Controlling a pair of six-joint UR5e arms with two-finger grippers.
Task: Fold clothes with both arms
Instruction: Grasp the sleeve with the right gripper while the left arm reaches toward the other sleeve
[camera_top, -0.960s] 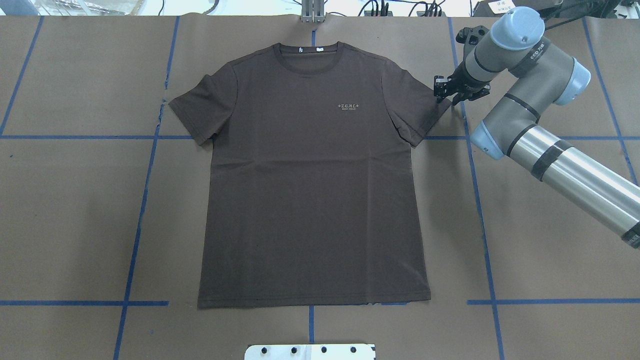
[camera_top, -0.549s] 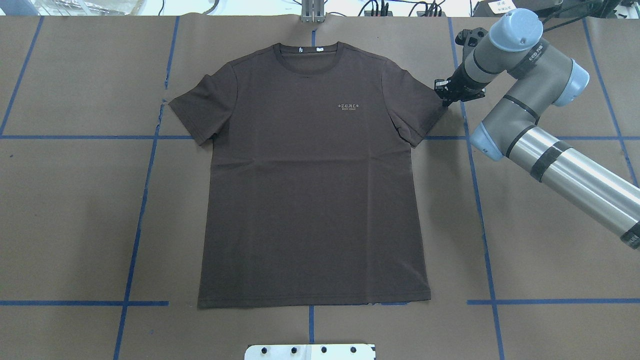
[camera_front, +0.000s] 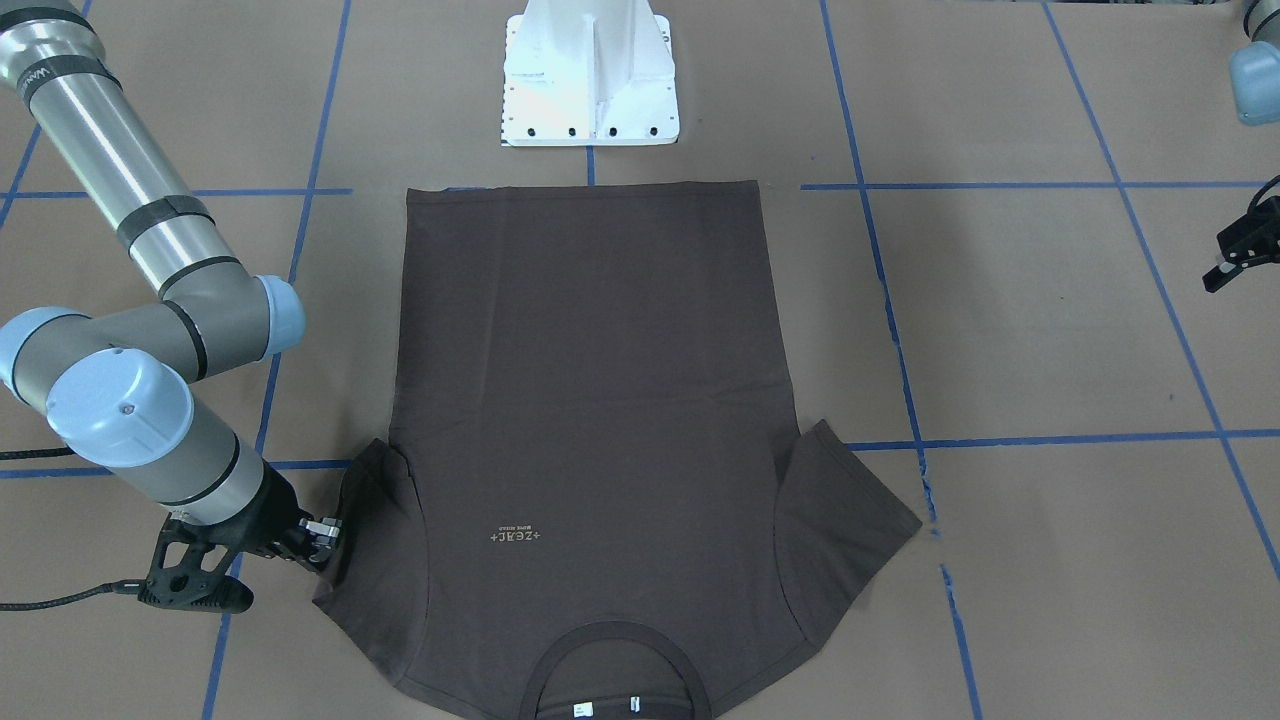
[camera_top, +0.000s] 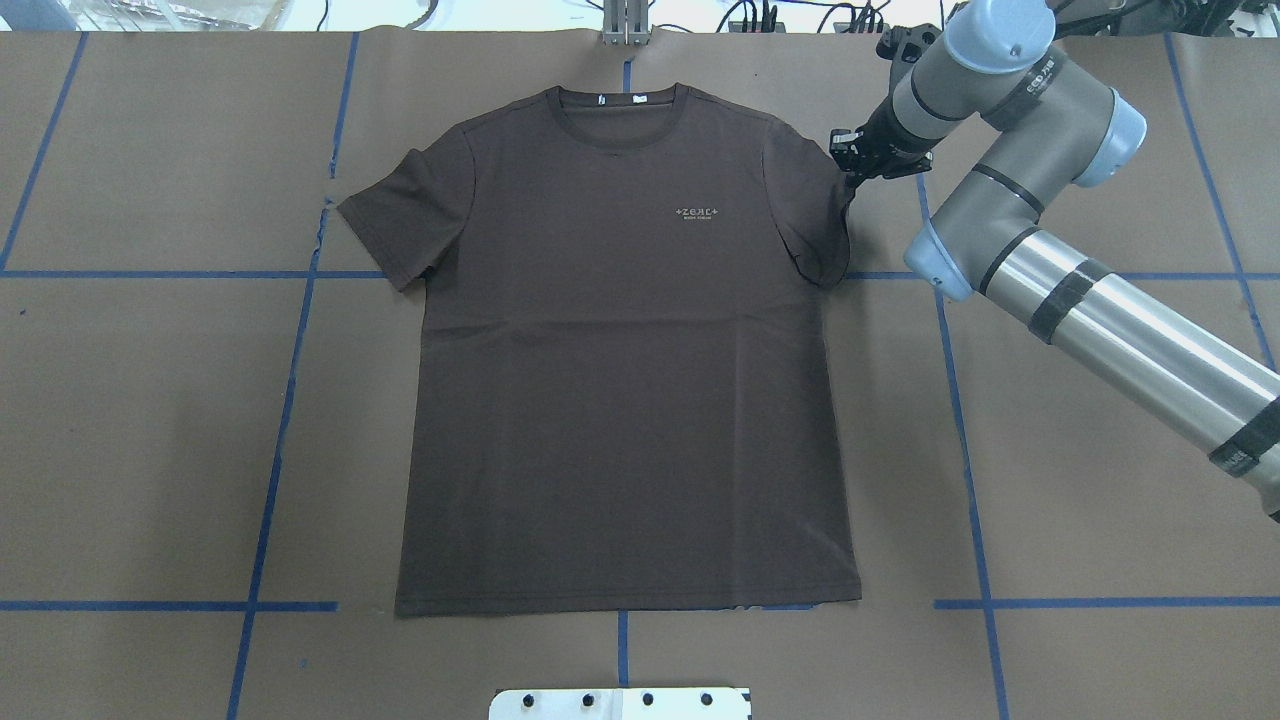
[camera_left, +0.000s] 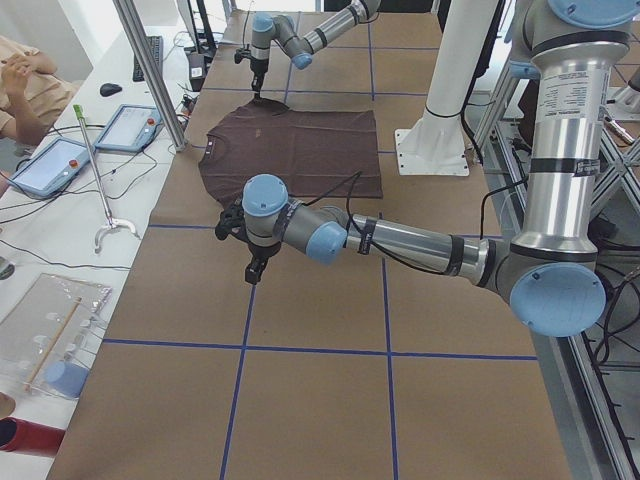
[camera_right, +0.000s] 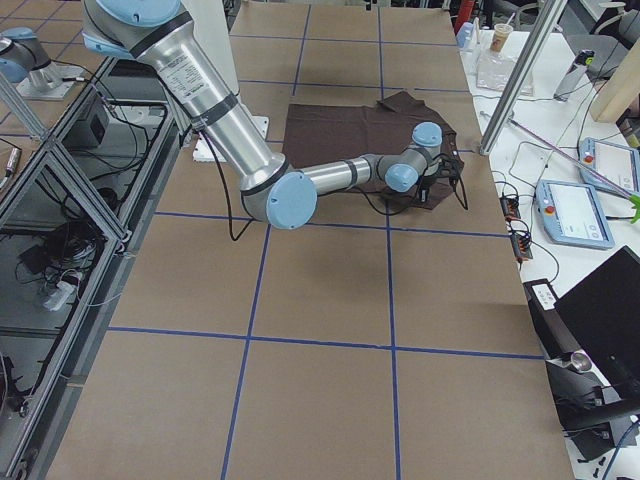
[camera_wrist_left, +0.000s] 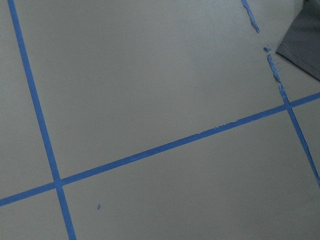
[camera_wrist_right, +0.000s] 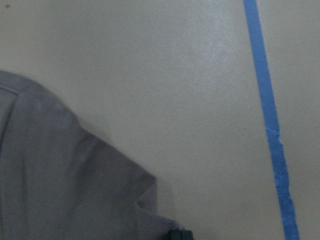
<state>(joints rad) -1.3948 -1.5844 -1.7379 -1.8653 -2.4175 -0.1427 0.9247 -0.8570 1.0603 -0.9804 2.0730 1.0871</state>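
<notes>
Right gripper (camera_top: 848, 172) prob pinching T-shirt (camera_top: 620, 350) sleeve tip, upper right of overhead; thin grip, could slip mid-fold. Left gripper (camera_front: 1222, 268): empty; can't tell if open.

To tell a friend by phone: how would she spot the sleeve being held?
On the papered table lies a dark brown T-shirt. Find the sleeve beside its chest logo: the right gripper pinches its edge, while the other sleeve lies spread flat.
</notes>
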